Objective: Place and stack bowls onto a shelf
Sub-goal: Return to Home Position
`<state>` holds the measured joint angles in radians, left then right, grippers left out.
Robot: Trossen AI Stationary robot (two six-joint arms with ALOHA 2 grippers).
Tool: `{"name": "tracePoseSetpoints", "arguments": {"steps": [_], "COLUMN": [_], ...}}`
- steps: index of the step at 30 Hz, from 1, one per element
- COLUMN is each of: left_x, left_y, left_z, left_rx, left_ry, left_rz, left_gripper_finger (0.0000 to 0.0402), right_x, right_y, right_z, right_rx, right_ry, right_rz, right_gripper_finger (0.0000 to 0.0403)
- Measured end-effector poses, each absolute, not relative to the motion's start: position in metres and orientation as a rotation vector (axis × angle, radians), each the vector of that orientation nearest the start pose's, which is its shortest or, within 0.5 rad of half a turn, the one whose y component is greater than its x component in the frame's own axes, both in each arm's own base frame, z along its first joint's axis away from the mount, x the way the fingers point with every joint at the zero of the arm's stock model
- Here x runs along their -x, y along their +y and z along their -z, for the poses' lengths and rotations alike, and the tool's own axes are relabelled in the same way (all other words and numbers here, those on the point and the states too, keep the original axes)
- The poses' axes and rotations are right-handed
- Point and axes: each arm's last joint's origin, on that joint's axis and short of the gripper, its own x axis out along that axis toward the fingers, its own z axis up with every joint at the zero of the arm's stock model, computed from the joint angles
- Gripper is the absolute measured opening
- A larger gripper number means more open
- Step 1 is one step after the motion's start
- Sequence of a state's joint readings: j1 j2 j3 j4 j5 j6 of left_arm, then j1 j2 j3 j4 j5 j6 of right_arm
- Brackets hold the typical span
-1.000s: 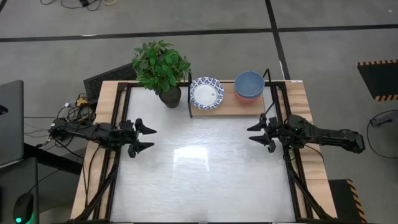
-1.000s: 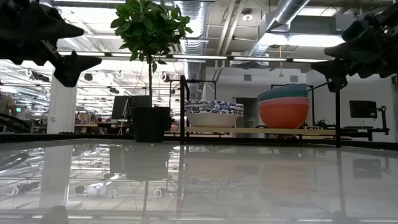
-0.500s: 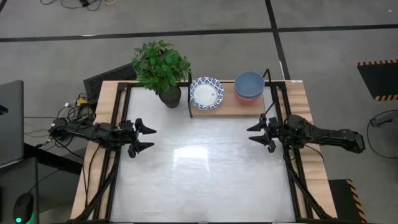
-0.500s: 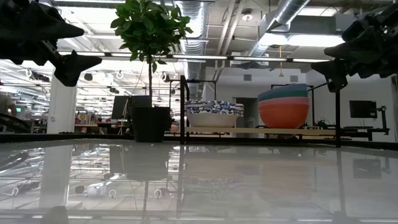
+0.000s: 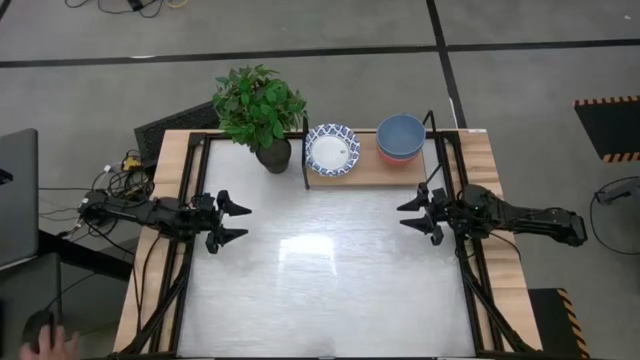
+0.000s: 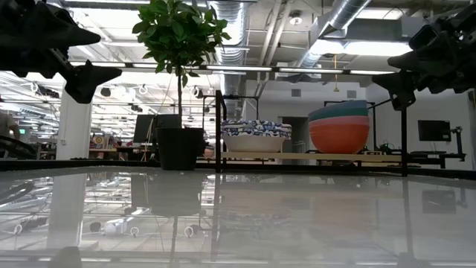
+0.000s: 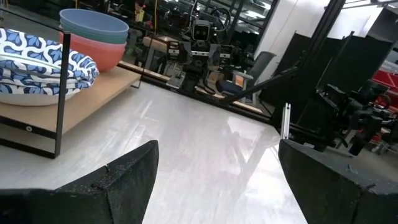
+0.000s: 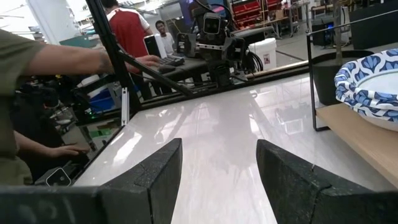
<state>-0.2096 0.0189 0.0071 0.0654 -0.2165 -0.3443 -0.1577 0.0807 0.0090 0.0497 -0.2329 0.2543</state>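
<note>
The wooden shelf (image 5: 395,171) stands at the table's far edge. On its left half rests a stack of white bowls with blue patterned rims (image 5: 332,149), also in the low view (image 6: 256,135). On its right half rests a stack with a slate blue bowl on top (image 5: 401,131) over a green and pink bowls (image 6: 339,135). My left gripper (image 5: 238,221) hovers open and empty at the table's left side. My right gripper (image 5: 408,214) hovers open and empty at the right side.
A potted plant (image 5: 259,111) in a dark pot stands left of the shelf at the far edge. The shiny tabletop (image 5: 320,280) lies between the arms. A person's hand (image 5: 50,342) shows at the near left, off the table. People show beyond the table (image 8: 130,31).
Both arms have kept still. A person's hand has come into view at the near left, outside the table.
</note>
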Motion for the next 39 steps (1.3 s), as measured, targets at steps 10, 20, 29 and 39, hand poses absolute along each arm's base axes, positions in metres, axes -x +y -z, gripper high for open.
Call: {"name": "tracePoseSetpoints", "arguments": {"steps": [10,20,29,39], "left_x": [-0.0968,-0.0963,-0.0961,-0.0960], "left_y": [-0.0142,-0.0131,-0.0128,-0.0123], "left_z": [-0.1707,-0.1709,-0.1713,-0.1717], "left_rx": [0.306,0.165,0.163,0.158], "left_ry": [-0.053,-0.033,-0.027,-0.027], "left_rz": [-0.001,-0.041,-0.050,-0.065], "left_gripper_finger": [0.0318,0.0318,0.0318,0.0318], "right_x": [-0.1013,-0.1013,-0.1013,-0.1012], "right_y": [-0.0093,-0.0093,-0.0093,-0.0093], "right_z": [-0.1646,-0.1646,-0.1646,-0.1647], "right_rx": [-0.259,-0.259,-0.259,-0.259], "right_ry": [0.033,0.032,0.033,0.032], "right_rz": [-0.073,-0.072,-0.072,-0.073], "right_gripper_finger": [0.0230,0.0230,0.0230,0.0230]}}
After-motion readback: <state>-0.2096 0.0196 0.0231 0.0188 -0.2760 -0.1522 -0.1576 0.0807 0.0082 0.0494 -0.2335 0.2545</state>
